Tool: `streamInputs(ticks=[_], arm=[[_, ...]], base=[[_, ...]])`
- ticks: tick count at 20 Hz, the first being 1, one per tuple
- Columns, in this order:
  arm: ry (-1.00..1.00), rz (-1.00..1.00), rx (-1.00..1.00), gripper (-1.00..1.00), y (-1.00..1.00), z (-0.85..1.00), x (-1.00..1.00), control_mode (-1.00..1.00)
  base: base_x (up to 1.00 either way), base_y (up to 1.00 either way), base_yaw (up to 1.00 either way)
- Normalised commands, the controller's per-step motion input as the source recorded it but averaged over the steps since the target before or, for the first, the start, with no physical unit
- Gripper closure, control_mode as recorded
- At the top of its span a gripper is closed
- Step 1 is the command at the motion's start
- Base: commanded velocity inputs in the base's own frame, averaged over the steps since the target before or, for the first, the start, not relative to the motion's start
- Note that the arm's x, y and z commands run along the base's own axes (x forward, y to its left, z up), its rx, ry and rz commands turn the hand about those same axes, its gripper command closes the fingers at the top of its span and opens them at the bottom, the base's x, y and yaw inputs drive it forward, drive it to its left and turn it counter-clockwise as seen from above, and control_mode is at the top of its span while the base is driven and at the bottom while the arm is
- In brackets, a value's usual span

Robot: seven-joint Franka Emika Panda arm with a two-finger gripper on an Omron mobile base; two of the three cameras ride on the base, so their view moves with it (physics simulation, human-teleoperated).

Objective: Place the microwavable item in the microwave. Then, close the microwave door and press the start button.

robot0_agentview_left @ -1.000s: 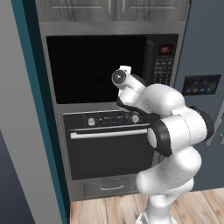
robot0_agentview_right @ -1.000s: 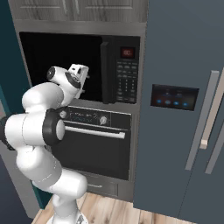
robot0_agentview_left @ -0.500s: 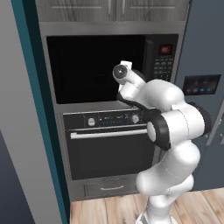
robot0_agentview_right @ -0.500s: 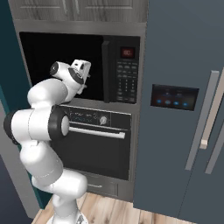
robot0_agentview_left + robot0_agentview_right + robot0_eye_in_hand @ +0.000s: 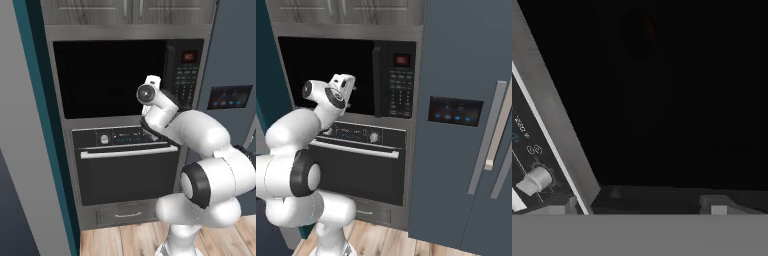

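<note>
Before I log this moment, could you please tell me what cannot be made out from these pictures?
- Dark-red ball: faint reddish smudge in the hand view, dimmed by the microwave's dark window.
- Grey keypad: labels too small in the right base view.

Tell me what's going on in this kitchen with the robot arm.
The white arm holds its end effector up close to the microwave door, which looks shut. A faint dark-red ball seems to show behind the dark window. The end effector is open and holds nothing. It faces the window, left of the keypad and above the oven.
</note>
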Motion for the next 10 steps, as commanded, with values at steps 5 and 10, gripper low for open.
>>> streamInputs(ticks=[5,10], arm=[[-0.01,0.0,0.13,-1.0,-0.15,0.0,-1.0,-1.0],[0.0,0.0,0.21,-1.0,-0.37,0.0,-1.0,-1.0]], base=[[0.0,0.0,0.0],[0.0,0.0,0.0]])
